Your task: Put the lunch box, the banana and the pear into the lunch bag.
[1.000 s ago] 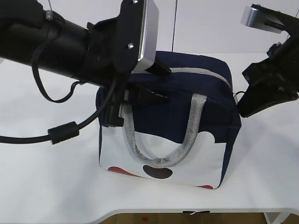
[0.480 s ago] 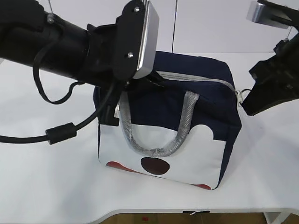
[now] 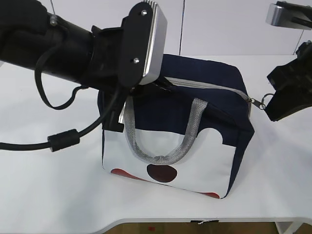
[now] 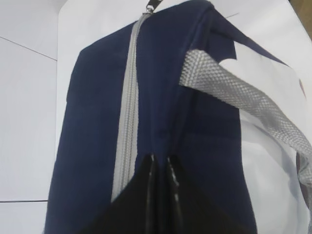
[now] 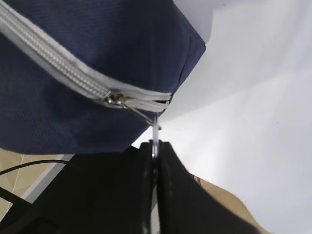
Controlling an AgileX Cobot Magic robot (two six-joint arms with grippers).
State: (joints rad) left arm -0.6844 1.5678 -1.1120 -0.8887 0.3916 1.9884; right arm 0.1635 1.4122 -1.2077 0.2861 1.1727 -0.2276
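Note:
The navy lunch bag (image 3: pixel 195 102) stands in the middle of the white table, its white side with red and dark ovals facing me and its grey handle (image 3: pixel 161 156) hanging down. Its grey zipper (image 4: pixel 129 112) is closed along the top. My left gripper (image 4: pixel 162 157) is shut, pinching a fold of the navy top fabric beside the zipper. At the bag's right end my right gripper (image 5: pixel 155 144) is shut on the metal ring pull (image 3: pixel 262 103), which is stretched taut. The lunch box, the banana and the pear are out of view.
The white table (image 3: pixel 48 185) has its front edge close below the bag. My bulky left arm and its cable (image 3: pixel 63 139) hang over the bag's left side. A white wall stands behind.
My left gripper has shut on the bag's top fabric. My right gripper has moved right with the ring pull, drawing it taut, and the bag has shifted slightly.

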